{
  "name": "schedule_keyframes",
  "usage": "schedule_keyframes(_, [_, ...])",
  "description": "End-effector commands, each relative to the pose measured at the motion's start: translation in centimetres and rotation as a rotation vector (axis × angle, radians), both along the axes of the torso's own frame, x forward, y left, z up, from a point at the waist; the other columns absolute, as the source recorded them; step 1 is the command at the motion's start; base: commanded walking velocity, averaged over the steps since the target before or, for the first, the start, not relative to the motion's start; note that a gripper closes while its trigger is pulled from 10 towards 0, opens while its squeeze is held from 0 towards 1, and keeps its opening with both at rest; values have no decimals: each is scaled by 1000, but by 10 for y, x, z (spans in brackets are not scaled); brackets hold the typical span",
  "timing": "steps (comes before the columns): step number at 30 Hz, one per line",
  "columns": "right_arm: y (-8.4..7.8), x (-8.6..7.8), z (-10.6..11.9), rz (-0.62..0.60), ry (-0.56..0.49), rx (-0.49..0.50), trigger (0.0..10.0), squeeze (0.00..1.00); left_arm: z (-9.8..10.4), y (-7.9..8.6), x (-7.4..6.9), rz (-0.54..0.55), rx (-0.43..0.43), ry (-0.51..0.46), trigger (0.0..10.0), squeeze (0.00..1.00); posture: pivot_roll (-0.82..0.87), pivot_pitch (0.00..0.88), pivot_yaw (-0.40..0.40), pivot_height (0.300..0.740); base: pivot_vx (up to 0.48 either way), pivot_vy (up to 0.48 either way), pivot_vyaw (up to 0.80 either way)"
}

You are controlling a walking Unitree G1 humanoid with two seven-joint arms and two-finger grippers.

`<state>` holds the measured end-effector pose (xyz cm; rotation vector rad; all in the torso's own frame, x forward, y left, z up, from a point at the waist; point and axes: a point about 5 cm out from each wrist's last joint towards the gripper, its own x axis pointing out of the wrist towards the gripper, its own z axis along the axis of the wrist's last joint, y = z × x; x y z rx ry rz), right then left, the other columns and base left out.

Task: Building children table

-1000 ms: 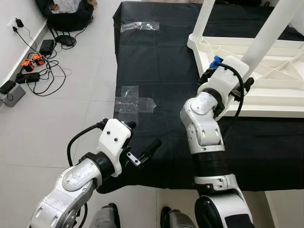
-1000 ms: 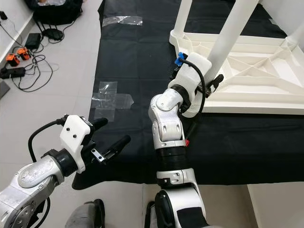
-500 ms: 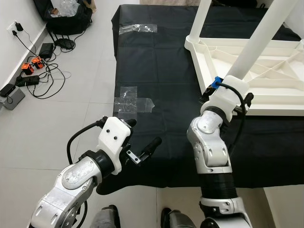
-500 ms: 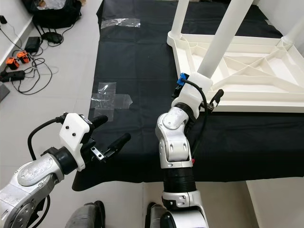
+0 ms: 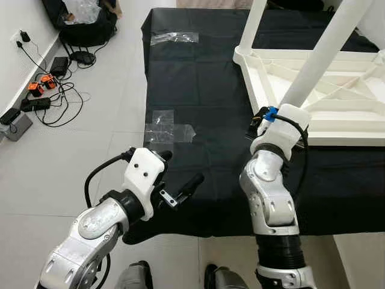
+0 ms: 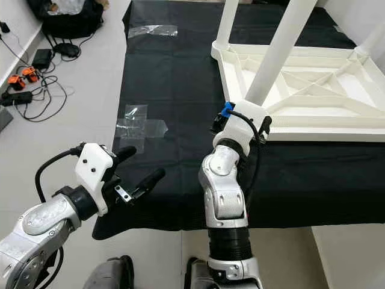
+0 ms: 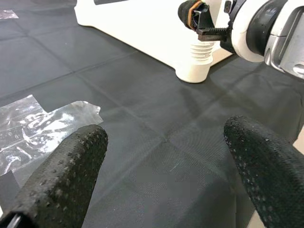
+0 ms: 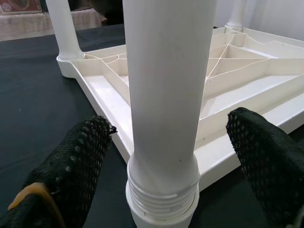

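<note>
on a black sheet (image 5: 198, 78) spread over a raised surface on the pale tiled floor (image 5: 102, 126) lies the white table top (image 6: 313, 96), upside down, its ribbed underside facing up. a white leg (image 5: 319, 54) rises from the near corner of the table top, the corner closest to the robot, and leans up out of the frame; its threaded foot sits in the corner socket. another leg (image 5: 252, 24) stands at the far left corner, and part of a third leg (image 6: 370, 42) shows at the far right.

the right gripper (image 8: 173, 142) is at the near leg, low down by the socket. its two black fingers (image 8: 80, 161) are spread wide, one on each side of the leg, and neither touches it. the gripper is not holding the leg.

the left gripper (image 7: 166, 166) hovers over the near left edge of the sheet, well apart from the table. its fingers (image 7: 66, 175) are also spread wide, with nothing between them. in the left wrist view the near corner of the table top and the right wrist show beyond the fingers.

two pieces of clear tape (image 5: 168, 127) lie on the left edge of the sheet, one near the left gripper and one farther off. by the wall on the left are cables (image 5: 57, 96), orange plugs (image 5: 39, 84) and a black bag (image 5: 84, 18).
</note>
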<state>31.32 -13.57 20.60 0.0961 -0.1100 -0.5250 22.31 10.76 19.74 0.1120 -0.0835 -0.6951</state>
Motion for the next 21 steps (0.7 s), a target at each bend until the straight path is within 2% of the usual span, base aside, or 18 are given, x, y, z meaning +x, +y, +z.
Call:
schedule_keyframes(1, [-2,-4,-1,6,3,4,10000,0,-3,3,0,8,18,6,10000,0,80,173,-48,740,0,0,0])
schedule_keyframes(8, [-13,-18,-5,103,21,-25,10000,0,-5,3,0,8,17,6,10000,0,69,164,-46,740,0,0,0])
schedule_keyframes(10, [-15,-28,-8,182,38,-49,10000,0,-6,4,0,9,17,8,10000,0,62,158,-41,740,0,0,0])
schedule_keyframes(15, [-18,-37,-17,263,77,-68,10000,0,-7,6,1,32,13,9,10000,0,56,152,-40,740,0,0,0])
schedule_keyframes(16, [-22,-42,-27,341,122,-143,10000,0,-9,7,2,62,8,19,10000,0,53,149,-39,740,0,0,0])
schedule_keyframes(17, [-24,-42,-36,409,162,-109,10000,0,-11,9,2,104,10,19,10000,0,55,142,-41,740,0,0,0])
schedule_keyframes(18, [-24,-42,-36,409,162,-109,10000,0,-11,9,2,104,10,19,10000,0,55,142,-41,740,0,0,0])
schedule_keyframes(19, [-30,-41,-49,453,235,-59,10000,0,-15,11,3,174,10,24,10000,0,53,141,-40,740,0,0,0])
schedule_keyframes(21, [-30,-41,-49,453,235,-59,10000,0,-15,11,3,174,10,24,10000,0,53,141,-40,740,0,0,0])
